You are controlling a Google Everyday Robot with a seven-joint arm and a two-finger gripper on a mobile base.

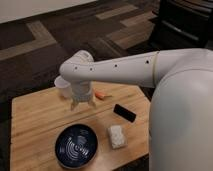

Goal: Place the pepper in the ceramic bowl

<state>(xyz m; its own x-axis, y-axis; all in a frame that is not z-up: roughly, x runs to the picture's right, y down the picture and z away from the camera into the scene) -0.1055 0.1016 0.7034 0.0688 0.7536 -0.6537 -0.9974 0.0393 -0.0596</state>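
Observation:
The pepper (101,94) is a small orange-red sliver lying on the wooden table (35,112), near its far edge. The ceramic bowl (76,145) is dark blue with pale rings inside and sits at the table's near edge. My gripper (82,104) hangs from the white arm, pointing down well above the table. It is a little to the left of the pepper and beyond the bowl. It holds nothing that I can see.
A small white cup (63,86) stands behind the gripper on the left. A black rectangular device (124,112) lies right of the gripper. A white textured block (116,136) lies right of the bowl. My white arm and body fill the right side.

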